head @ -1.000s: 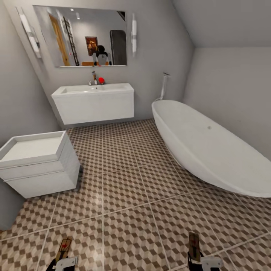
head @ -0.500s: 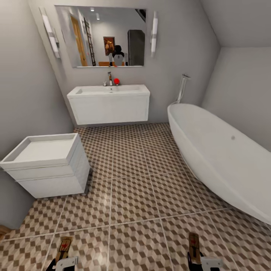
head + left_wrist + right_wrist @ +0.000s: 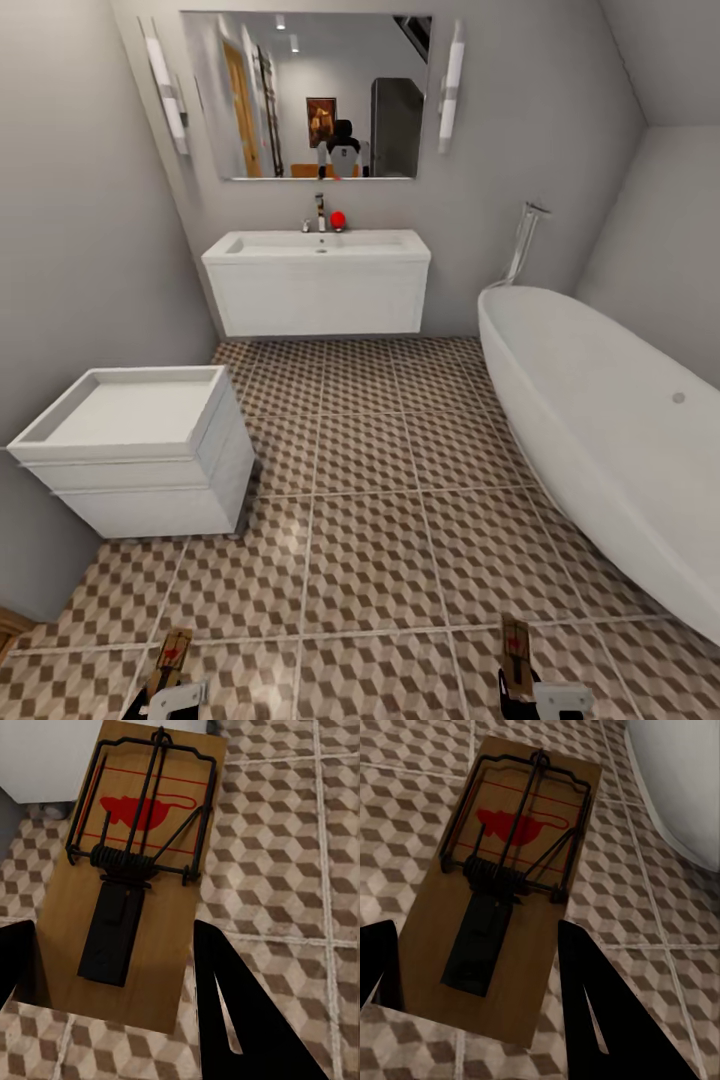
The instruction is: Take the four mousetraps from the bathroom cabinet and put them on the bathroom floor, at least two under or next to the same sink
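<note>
Head view looks down a bathroom: a white sink (image 3: pixel 318 243) with a chrome tap on a white vanity against the far wall, under a mirror (image 3: pixel 305 95). A white bathtub (image 3: pixel 610 420) runs along one side, and a low white square cabinet (image 3: pixel 140 450) stands on the other. The bathroom floor (image 3: pixel 370 520), tiled in brown-and-beige cubes, lies open between them.

At the bottom edge, each arm carries a mousetrap. The left hand (image 3: pixel 172 690) is closed on one wooden mousetrap (image 3: pixel 139 862), its two dark fingers pressing the board's long edges. The right hand (image 3: pixel 530 690) grips a second mousetrap (image 3: pixel 506 881) the same way. Both traps are held above the floor, well apart from the sink.

Risks, as a judgement: the fingers hold only the rear end of each board, so a jolt while driving could tilt a trap or shake it loose. Set down here, the traps would lie too far from the sink to count. A wide turn could brush the cabinet or the tub.

Both hands are cut off by the frame edge in the head view. The tiled floor under the vanity is lit and visible.
</note>
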Motion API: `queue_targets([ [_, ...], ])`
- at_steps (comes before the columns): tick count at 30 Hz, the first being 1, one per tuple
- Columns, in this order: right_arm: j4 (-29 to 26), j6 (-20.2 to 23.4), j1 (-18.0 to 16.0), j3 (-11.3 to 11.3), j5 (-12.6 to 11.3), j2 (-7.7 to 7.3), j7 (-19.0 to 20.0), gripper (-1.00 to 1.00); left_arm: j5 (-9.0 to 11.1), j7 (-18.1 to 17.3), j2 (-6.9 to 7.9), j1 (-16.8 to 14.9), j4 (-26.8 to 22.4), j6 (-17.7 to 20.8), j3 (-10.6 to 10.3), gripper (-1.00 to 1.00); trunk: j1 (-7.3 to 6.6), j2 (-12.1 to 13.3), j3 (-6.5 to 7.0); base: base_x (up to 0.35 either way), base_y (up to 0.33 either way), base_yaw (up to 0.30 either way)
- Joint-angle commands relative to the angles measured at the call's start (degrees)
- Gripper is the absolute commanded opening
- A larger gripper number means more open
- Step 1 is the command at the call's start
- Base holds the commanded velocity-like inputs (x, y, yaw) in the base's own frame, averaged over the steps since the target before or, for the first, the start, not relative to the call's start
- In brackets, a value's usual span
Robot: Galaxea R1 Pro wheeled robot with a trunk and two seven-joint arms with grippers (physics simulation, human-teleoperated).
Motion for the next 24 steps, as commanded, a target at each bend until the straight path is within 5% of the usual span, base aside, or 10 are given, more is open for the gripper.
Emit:
queue_targets([
  [1, 0.0, -0.1, 0.0, 0.2, 0.2, -0.03, -0.3, -1.00, -0.1, 0.5, -0.03, -0.1, 0.2, -0.2, -0.5, -1.00, 0.03, 0.0, -0.04, 0.333, -0.072, 0.004],
  [24, 0.0, -0.1, 0.0, 0.3, 0.3, -0.01, -0.2, -1.00, -0.1, 0.6, -0.03, -0.1, 0.2, -0.2, -0.4, -1.00, 0.03, 0.0, -0.04, 0.331, -0.097, 0.000],
])
